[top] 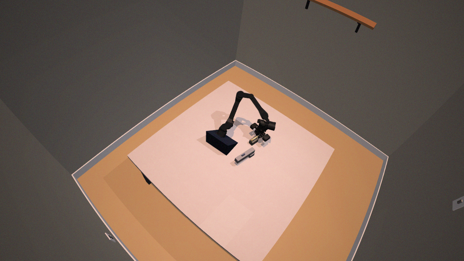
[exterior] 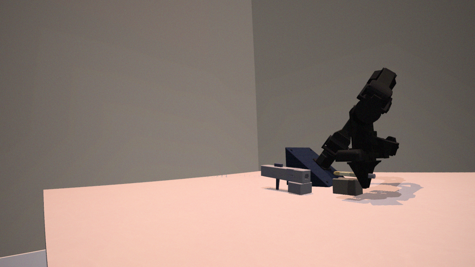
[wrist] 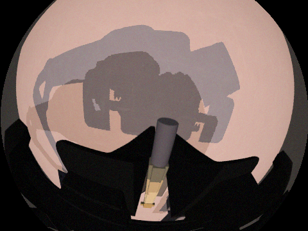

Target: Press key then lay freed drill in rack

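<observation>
My gripper (top: pixel 261 134) (exterior: pixel 365 185) (wrist: pixel 159 132) is shut on the drill, a grey cylinder with a thin yellow bit. The drill (top: pixel 254 139) (exterior: pixel 344 173) (wrist: pixel 163 141) lies level between the fingertips, its grey end sticking out past them. Its yellow part is over the rack, a short dark olive block (top: pixel 251 143) (exterior: pixel 346 187). Only a narrow gap shows under the bit in the exterior view; contact with the block is not clear. The long grey housing (top: pixel 247 154) (exterior: pixel 282 172) stands separately, with the small dark key (top: pixel 243 154) (exterior: pixel 278 165) on top. The wrist view does not clearly show the rack.
The dark blue wedge-shaped arm base (top: pixel 220 143) (exterior: pixel 304 167) stands behind the housing in the exterior view. The housing is close beside the rack, with its grey foot block (exterior: pixel 300 188) on the table (top: pixel 227 194) (exterior: pixel 199 225).
</observation>
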